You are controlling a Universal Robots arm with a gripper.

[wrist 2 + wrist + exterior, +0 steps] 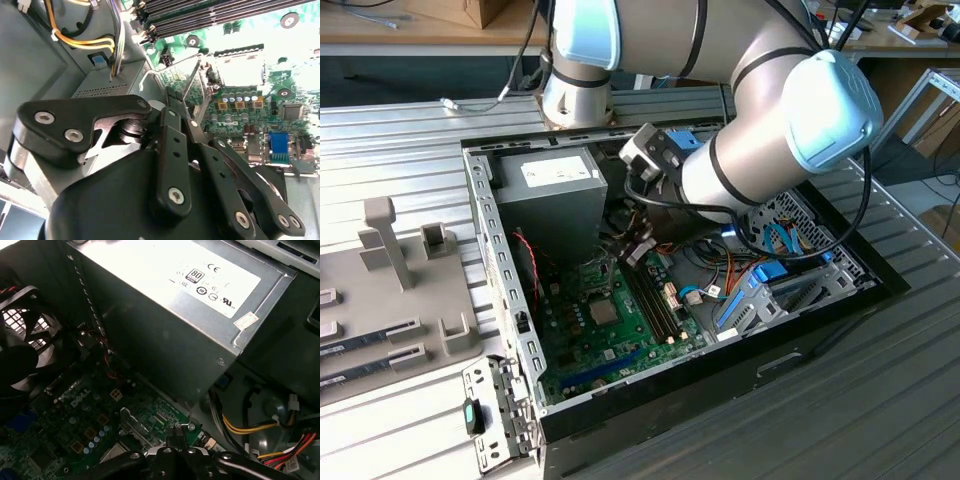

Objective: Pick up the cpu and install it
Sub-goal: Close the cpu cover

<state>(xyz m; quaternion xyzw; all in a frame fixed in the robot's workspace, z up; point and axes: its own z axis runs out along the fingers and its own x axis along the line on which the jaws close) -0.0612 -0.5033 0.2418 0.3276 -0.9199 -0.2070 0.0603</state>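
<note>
cpu [604, 312] appears to lie flat in the motherboard socket, just ahead of the gripper [172, 94] and not touching it. The fingers are drawn narrow, with no chip between them. The tips sit by the thin wire lever [193, 72]; contact cannot be confirmed. Judgement: work the lever slowly, apply no side load to the chip, and stay clear of the power-supply box [165, 305] close beside the hand.

Silver-grey arm [760, 70] w/ pale blue joint caps, black cables alongside. Gripper [175, 107]: black linkage fingers, silver screws.
</note>
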